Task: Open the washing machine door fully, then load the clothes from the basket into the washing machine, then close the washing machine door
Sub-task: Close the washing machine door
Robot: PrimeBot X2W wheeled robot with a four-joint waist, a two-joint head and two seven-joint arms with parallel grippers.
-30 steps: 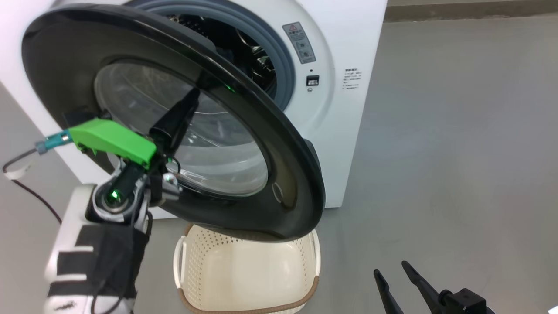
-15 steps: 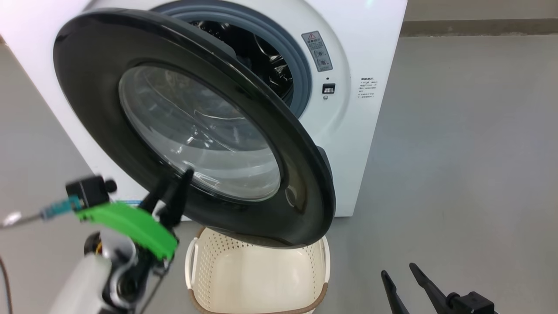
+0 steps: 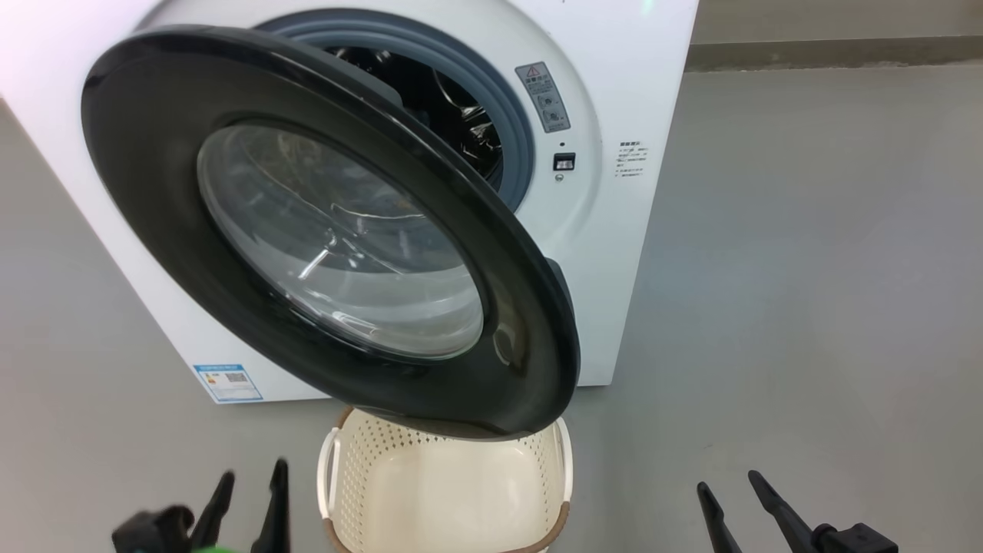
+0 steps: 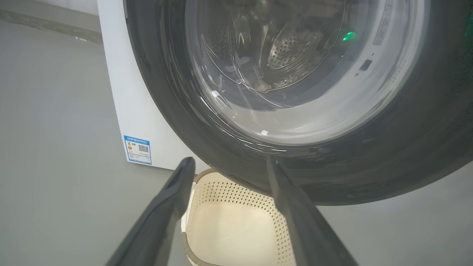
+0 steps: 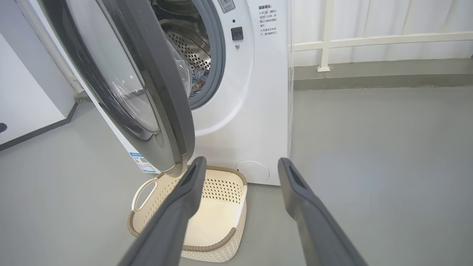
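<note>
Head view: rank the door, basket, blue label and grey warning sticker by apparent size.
1. Door, by far, though it is nearest the camera.
2. Basket, partly under the door and cropped.
3. Blue label and warning sticker: about alike, unranked.

Laundry corner in a plain indoor room; reads as utility or test space. Evidence: white front-loading washing machine (image 3: 607,230) standing directly on a smooth grey floor (image 3: 806,307), blue label sticker (image 3: 227,382) at its lower corner. Cream perforated basket (image 3: 384,453) on the floor just in front. Behind: white railing (image 5: 369,38), pale pleated backdrop (image 5: 406,16), dark skirting band (image 5: 369,81). White partition wall (image 5: 22,103) to one side.
</note>
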